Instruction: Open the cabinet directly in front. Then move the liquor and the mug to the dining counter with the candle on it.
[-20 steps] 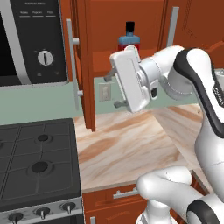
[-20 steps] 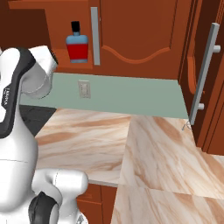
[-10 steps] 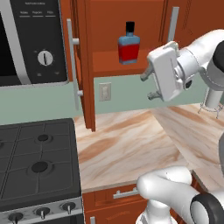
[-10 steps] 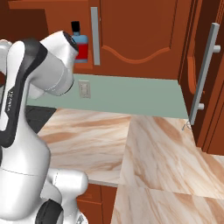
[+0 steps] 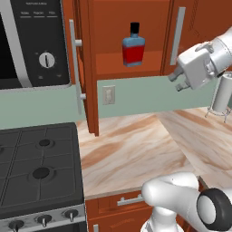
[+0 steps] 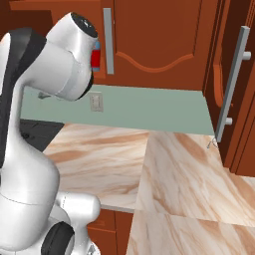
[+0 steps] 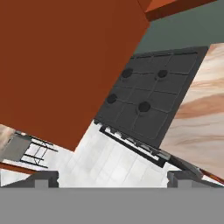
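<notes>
Left base view, end effector swung right, liquor unobscured

We are seeing the cabinet standing open, the liquor sitting upright on its shelf. Our gripper is hanging beside it, jaws spread, gripping nothing, above the marble worktop.
</notes>
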